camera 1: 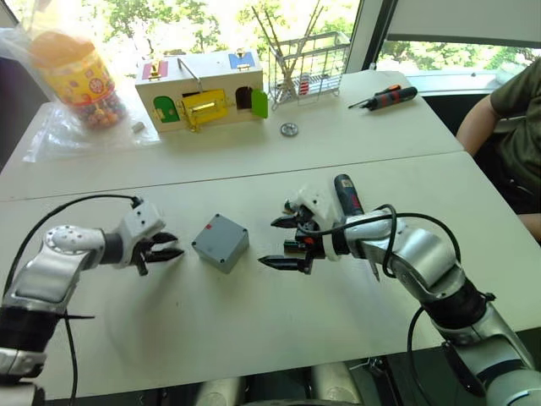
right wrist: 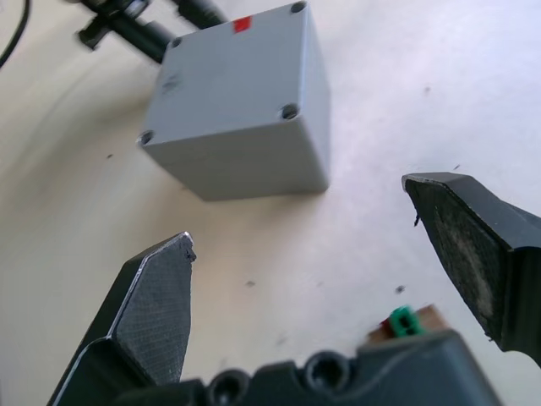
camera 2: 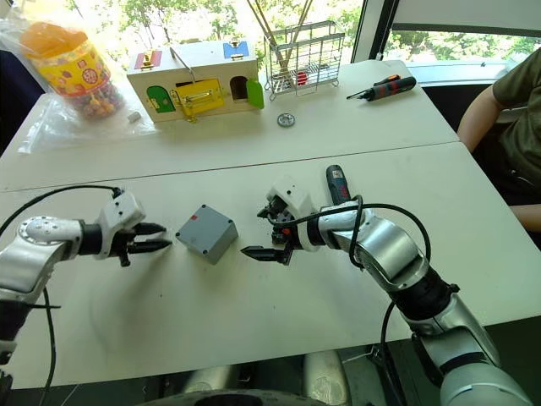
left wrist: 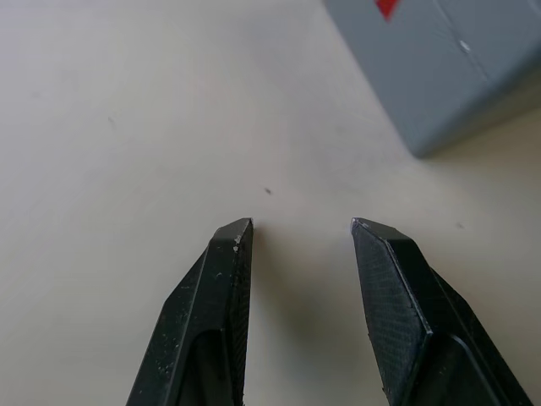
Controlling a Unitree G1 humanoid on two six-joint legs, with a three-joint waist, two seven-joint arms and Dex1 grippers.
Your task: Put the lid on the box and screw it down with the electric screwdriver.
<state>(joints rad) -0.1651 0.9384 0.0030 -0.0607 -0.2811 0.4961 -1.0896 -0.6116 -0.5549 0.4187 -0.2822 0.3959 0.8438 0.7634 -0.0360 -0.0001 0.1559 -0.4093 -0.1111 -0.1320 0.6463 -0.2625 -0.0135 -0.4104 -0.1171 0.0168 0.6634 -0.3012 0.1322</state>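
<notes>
Two empty, parted-jaw grippers, left (camera 1: 169,246) and right (camera 1: 285,244), flanking box (camera 1: 220,242); electric screwdriver (camera 1: 347,196) perhaps behind.

Silver-grey jointed arms, white wrist housings, looping black cables and black, tapered, textured jaws.

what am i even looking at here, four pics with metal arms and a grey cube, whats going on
It is a humanoid robot with two arms at a white table. The two wide pictures come from cameras in its head; the two close ones from cameras on its wrists, looking along the black fingers. The left gripper and right gripper are both open and hold nothing. Between them sits the grey box, its lid already on. The black electric screwdriver lies behind the right arm. Farther back stand a wooden toy house, a jar and a hand screwdriver.
</notes>
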